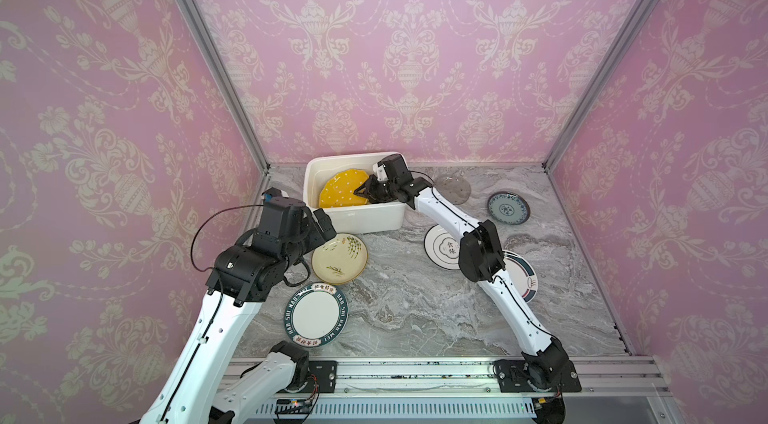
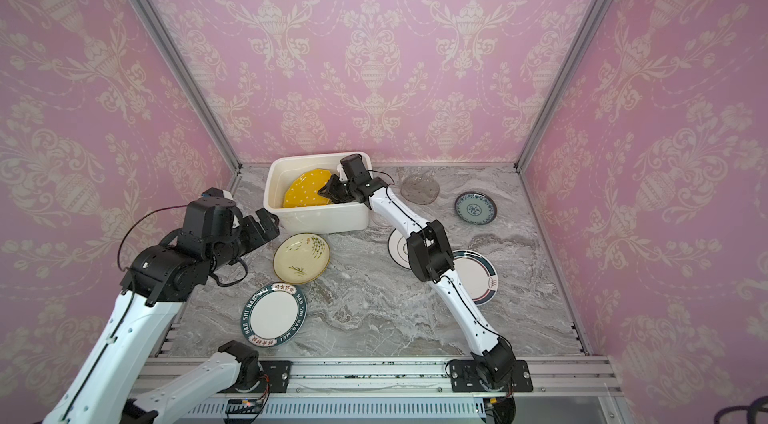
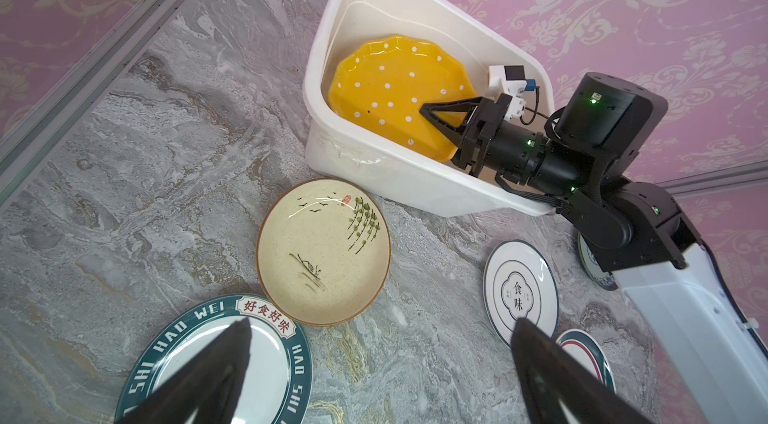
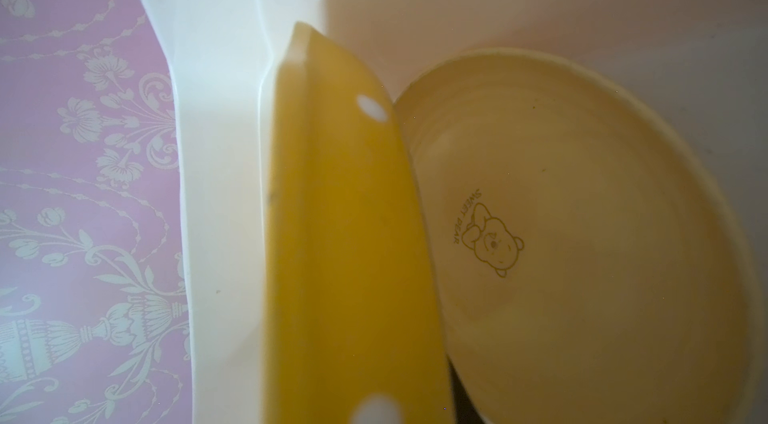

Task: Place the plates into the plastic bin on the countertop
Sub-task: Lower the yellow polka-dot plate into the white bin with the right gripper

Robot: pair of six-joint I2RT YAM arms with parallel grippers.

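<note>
Bin [image 1: 365, 219] walls hem right end effector [image 1: 359, 192] clamping yellow plate [image 1: 337, 192]; left end effector [image 1: 327, 227] spread.

walls: pink damask wallpaper [image 1: 415, 48] | alu corner posts [image 1: 212, 56] | slotted cable duct [image 1: 395, 408] front

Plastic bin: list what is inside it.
A yellow dotted scalloped plate, tilted, gripped by the right gripper, over a pale yellow bear-print plate. The floor of the plastic bin beneath them is hidden.

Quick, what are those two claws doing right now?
Left gripper: open, holding nothing.
Right gripper: closed on the yellow dotted plate, inside the plastic bin.
</note>
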